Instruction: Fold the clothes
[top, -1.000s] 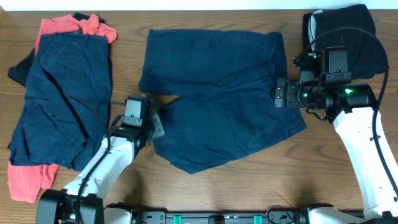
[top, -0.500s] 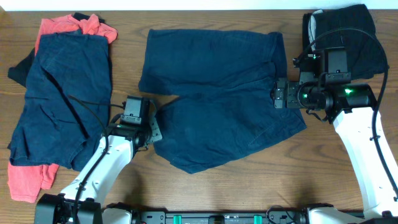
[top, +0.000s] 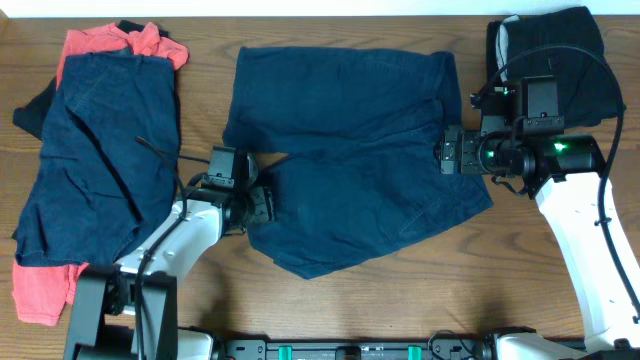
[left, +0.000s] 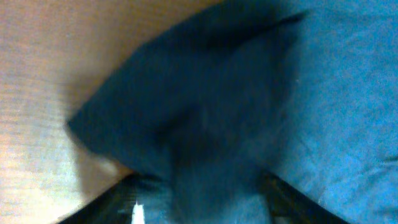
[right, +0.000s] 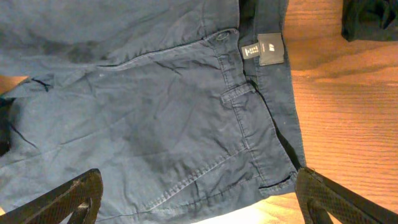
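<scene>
Dark navy shorts (top: 350, 150) lie spread flat in the middle of the table, one leg over the other. My left gripper (top: 258, 205) is at the left edge of the lower leg. In the left wrist view its fingers stand apart, so the left gripper (left: 199, 208) is open with a blurred hump of navy fabric (left: 205, 106) lying between them. My right gripper (top: 450, 152) hovers wide open over the waistband at the right. In the right wrist view the right gripper (right: 199, 208) is empty above the shorts (right: 155, 106) and their label (right: 261, 48).
A pile of clothes sits at the left: navy pieces (top: 100, 160) over coral-red ones (top: 45, 290), with a black edge showing. A folded black garment with grey lining (top: 560, 50) lies at the back right, behind the right arm. Bare wood runs along the table's front.
My left gripper has let go of the leg's edge and opened, then come down and slightly toward the table's front against the fabric. The right arm has not moved.
</scene>
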